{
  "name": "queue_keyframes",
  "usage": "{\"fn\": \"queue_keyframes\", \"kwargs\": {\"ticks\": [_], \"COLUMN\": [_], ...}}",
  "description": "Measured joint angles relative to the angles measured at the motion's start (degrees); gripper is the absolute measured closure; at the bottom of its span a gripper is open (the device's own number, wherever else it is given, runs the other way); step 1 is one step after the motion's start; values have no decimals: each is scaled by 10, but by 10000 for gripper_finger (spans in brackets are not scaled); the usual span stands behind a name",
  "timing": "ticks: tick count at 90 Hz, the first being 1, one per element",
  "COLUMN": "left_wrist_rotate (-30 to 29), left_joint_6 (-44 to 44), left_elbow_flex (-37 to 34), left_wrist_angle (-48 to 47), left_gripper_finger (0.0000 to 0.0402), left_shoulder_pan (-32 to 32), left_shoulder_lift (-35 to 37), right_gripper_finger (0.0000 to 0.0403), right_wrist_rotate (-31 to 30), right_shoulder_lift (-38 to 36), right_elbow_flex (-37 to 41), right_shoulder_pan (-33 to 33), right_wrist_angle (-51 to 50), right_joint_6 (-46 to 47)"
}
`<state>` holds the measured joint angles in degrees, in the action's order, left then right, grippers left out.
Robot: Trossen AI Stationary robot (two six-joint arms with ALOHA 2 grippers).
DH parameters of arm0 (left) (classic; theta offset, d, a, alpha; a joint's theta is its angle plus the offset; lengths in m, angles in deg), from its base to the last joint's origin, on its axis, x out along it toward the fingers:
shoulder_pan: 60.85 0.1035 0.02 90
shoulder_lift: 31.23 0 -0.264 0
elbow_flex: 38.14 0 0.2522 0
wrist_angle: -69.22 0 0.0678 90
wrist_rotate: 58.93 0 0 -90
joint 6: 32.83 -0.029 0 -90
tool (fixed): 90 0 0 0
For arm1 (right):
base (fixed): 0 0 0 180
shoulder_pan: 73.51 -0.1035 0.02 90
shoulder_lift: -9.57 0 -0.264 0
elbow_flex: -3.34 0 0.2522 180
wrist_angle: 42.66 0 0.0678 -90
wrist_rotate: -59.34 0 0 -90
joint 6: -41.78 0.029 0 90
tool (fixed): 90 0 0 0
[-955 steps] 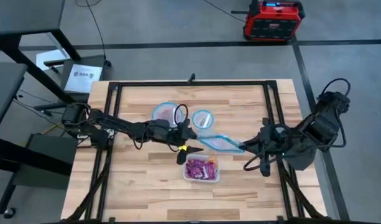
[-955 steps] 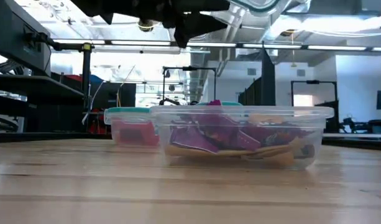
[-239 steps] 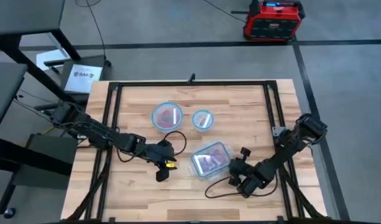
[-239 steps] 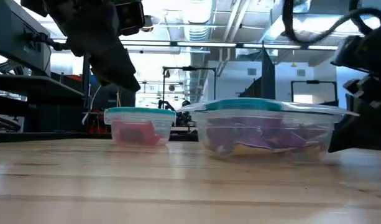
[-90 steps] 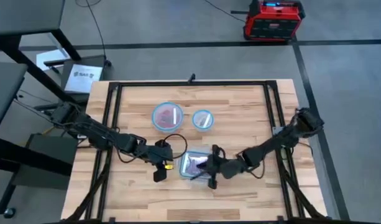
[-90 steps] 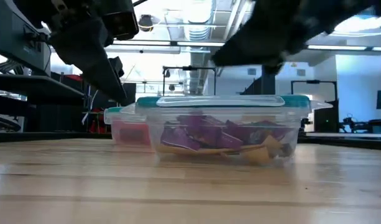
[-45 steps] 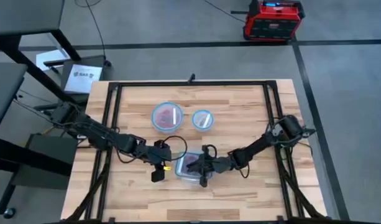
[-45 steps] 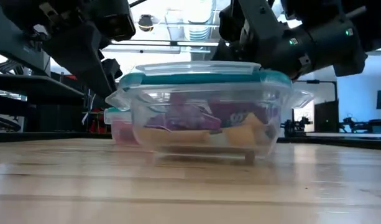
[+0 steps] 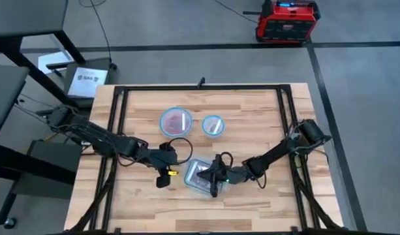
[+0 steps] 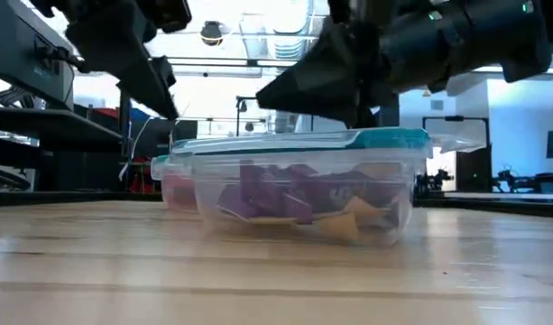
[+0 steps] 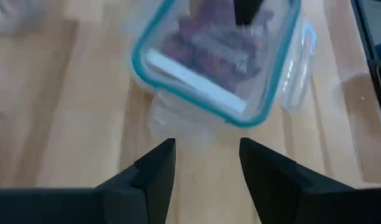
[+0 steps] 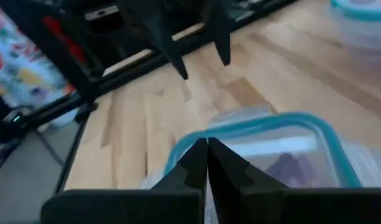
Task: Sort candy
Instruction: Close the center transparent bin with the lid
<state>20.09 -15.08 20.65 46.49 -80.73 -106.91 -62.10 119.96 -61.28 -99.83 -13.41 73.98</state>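
A clear rectangular container point(image 9: 198, 176) with a teal-rimmed lid point(image 11: 209, 62) stands at the table's near middle. It holds purple and cream candy point(image 10: 285, 197). My right gripper point(image 9: 213, 177) is shut, with its tips on the lid. My left gripper point(image 9: 161, 179) hangs open just left of the container, clear of it; in the left wrist view its fingers point(image 11: 159, 165) point at the container's side. Farther back, a round container point(image 9: 175, 121) holds red candy. My right gripper presses its shut fingertips point(image 12: 207, 149) down on the container's lid, right beside the teal rim point(image 12: 234, 129). The fingers slant down from the table's right side. The container stands on the table, and its lid point(image 10: 294, 140) lies slightly aslant.
A smaller round container point(image 9: 213, 125) stands at the far middle beside the larger one. A black metal frame point(image 9: 200, 88) runs along the table's far and side edges. Bare wood lies at the near left and near right.
My right gripper, shut and on the lid, has gone toward the table's left edge, and the rectangular container has slid a little that way with it. My left gripper has drawn back slightly toward the left edge.
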Motion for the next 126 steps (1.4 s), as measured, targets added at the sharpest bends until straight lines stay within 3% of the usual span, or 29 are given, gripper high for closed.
{"fn": "queue_keyframes", "kwargs": {"ticks": [27,42,58,71,87,97,107,117,126], "left_wrist_rotate": [0,1,1,13,110,139,139,91,83], "left_joint_6": [-32,-44,-42,-26,27,66,196,273,339], "left_elbow_flex": [-31,-31,-30,-8,11,11,11,11,11], "left_wrist_angle": [38,46,45,18,16,5,8,13,30], "left_gripper_finger": [237,237,237,237,237,237,237,237,237], "left_shoulder_pan": [13,13,12,11,-21,-67,-97,-117,-118], "left_shoulder_lift": [-1,0,0,4,0,-2,-7,-44,-90], "right_gripper_finger": [403,403,403,403,403,403,403,403,403], "right_wrist_rotate": [-100,-114,-133,-133,-138,-149,-154,-165,-167], "right_shoulder_lift": [59,66,6,-83,-186,-199,-182,-139,-117], "right_elbow_flex": [-55,-57,-60,-61,-61,-60,-60,-60,-60], "right_shoulder_pan": [-26,-32,-34,-43,-50,-55,-60,-65,-66], "right_wrist_angle": [-34,-47,-86,-234,-442,-492,-496,-483,-471], "right_joint_6": [21,-20,-85,-85,-36,-22,-22,-22,-22]}}
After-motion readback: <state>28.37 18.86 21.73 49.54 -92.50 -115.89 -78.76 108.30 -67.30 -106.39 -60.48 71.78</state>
